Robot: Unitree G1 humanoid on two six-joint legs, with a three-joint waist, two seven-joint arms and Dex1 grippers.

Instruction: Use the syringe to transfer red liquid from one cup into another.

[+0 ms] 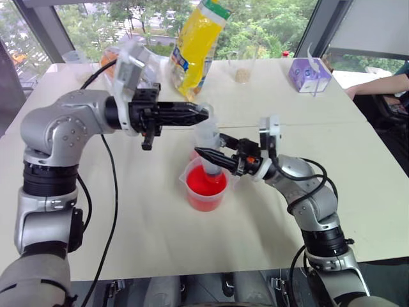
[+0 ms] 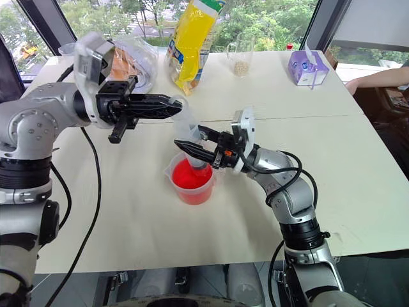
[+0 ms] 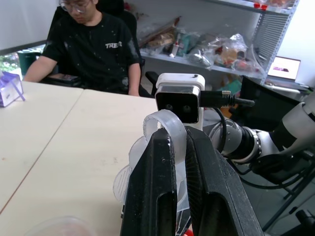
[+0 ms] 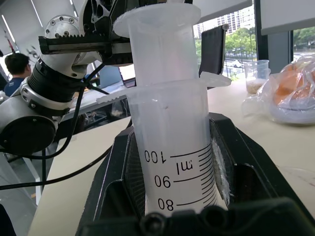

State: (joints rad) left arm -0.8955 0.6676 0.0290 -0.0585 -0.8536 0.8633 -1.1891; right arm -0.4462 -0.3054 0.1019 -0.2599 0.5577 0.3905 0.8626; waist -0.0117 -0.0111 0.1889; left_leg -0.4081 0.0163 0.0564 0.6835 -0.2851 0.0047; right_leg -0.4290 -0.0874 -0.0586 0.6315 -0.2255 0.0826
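The syringe (image 1: 206, 135) stands upright with its lower end inside the wide spouted beaker (image 1: 206, 192), which holds red liquid (image 1: 206, 185). My right gripper (image 1: 209, 155) reaches in from the right and is shut on the clear barrel (image 4: 172, 147), just above the beaker's rim. My left gripper (image 1: 203, 114) comes level from the left and is shut on the white ring of the plunger (image 3: 165, 125) at the top. The plunger stands partly out of the barrel. Of the other cup I make out at most a reddish patch (image 1: 193, 154) behind the beaker.
At the table's far side stand a yellow bag (image 1: 195, 45), a clear cup with beige grains (image 1: 242, 67), a purple tissue box (image 1: 308, 73) and a clear bag of orange things (image 2: 131, 61). A person's arm (image 1: 380, 83) rests at the right edge.
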